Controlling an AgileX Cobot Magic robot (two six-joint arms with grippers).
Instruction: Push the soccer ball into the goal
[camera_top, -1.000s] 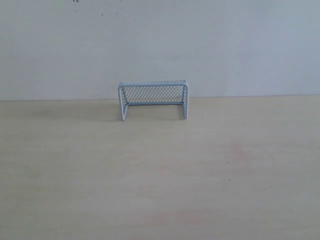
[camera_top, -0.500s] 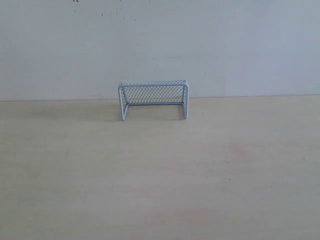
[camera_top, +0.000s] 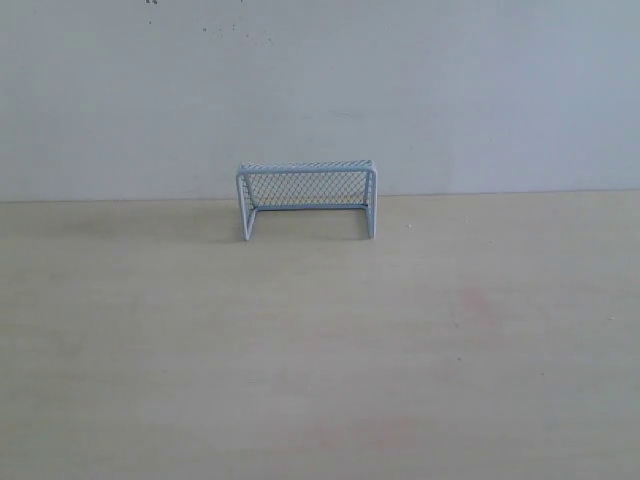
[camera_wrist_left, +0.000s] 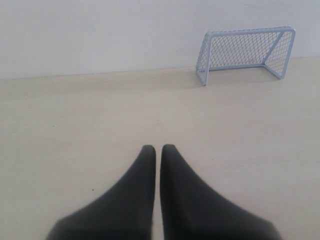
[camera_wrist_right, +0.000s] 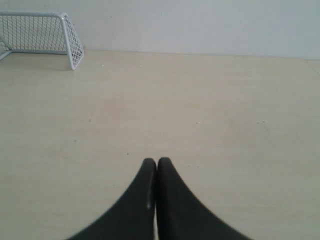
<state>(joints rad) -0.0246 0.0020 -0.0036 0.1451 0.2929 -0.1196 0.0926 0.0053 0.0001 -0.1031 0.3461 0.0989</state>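
The goal (camera_top: 307, 200), a pale blue-white frame with fine mesh, stands at the back of the table against the wall, its mouth facing the front. It also shows in the left wrist view as the goal (camera_wrist_left: 246, 54) and in the right wrist view as the goal (camera_wrist_right: 40, 37). No soccer ball shows in any view. My left gripper (camera_wrist_left: 157, 148) is shut with nothing in it, its black fingers almost touching, over bare table. My right gripper (camera_wrist_right: 156, 161) is shut too, holding nothing. Neither gripper appears in the exterior view.
The pale wooden table (camera_top: 320, 340) runs back to a grey-white wall (camera_top: 320, 90) right behind the goal. A faint pinkish stain (camera_top: 478, 303) marks the tabletop right of centre.
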